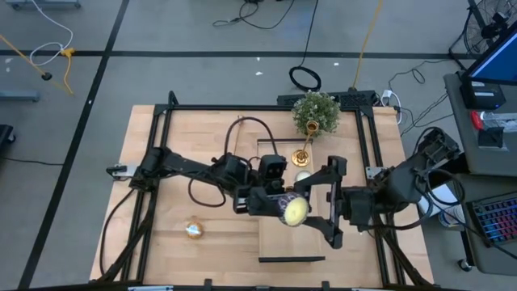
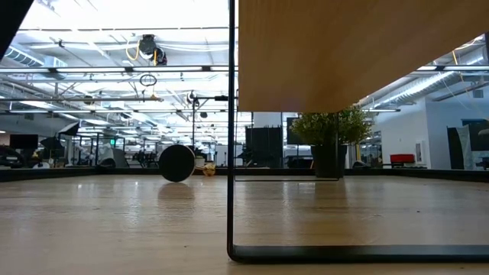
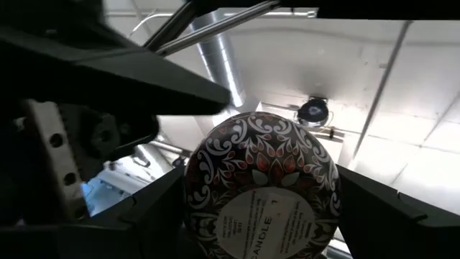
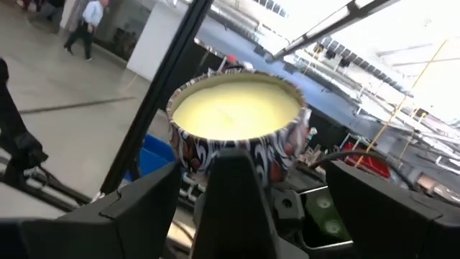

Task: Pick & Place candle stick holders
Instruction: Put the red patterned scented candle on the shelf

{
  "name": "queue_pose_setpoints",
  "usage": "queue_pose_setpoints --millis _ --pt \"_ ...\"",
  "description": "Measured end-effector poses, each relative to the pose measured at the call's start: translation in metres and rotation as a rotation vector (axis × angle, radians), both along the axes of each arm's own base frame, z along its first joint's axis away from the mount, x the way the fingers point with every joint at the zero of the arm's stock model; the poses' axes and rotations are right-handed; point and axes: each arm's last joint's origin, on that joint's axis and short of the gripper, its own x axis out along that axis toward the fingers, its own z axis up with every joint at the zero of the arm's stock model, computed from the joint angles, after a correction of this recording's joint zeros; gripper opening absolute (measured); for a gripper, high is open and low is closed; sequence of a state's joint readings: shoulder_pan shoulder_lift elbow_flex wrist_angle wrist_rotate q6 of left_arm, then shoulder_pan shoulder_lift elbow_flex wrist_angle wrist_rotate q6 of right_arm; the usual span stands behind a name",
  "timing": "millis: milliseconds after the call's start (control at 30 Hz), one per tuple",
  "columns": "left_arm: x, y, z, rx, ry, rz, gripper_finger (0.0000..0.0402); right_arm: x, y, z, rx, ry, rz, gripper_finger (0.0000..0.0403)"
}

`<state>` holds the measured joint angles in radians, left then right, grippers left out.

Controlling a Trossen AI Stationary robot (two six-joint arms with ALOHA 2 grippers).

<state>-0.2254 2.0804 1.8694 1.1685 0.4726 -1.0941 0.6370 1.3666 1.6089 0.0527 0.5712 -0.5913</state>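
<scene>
High view showed both arms meeting over the middle of the wooden surface point(image 1: 161, 242), above a raised wooden shelf on a dark frame point(image 1: 279, 242). Between them sat a round candle tin point(image 1: 294, 212) with pale yellow wax and a patterned black, white and red wall. The left gripper point(image 1: 275, 202) came in from the left, and the left wrist view showed the tin's labelled underside point(image 3: 262, 191) filling the space between that arm's fingers point(image 3: 154, 208), closed against its sides. The right gripper point(image 1: 319, 208) reached in from the right; in the right wrist view the tin point(image 4: 237, 119) stood just beyond a dark finger point(image 4: 233, 201), with the wide-set fingers flanking it, and I could not tell whether they touched it.

One gold candle stick holder point(image 1: 302, 155) stood upright on the raised shelf near its far end, just in front of a green potted plant point(image 1: 315, 111), apart from both grippers. A pale round disc point(image 1: 301, 176) lay just in front of that holder. A small gold-toned object point(image 1: 194, 230) sat alone on the left part of the surface, too small to identify.
</scene>
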Motion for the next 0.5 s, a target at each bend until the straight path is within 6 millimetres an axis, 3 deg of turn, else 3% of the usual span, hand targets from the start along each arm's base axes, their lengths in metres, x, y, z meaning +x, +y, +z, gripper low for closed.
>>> queue_pose_setpoints --millis 500 --pt "0.003 0.012 -0.001 0.002 0.016 -0.006 0.0298 -0.018 0.015 0.012 -0.024 -0.030 0.043 0.0345"
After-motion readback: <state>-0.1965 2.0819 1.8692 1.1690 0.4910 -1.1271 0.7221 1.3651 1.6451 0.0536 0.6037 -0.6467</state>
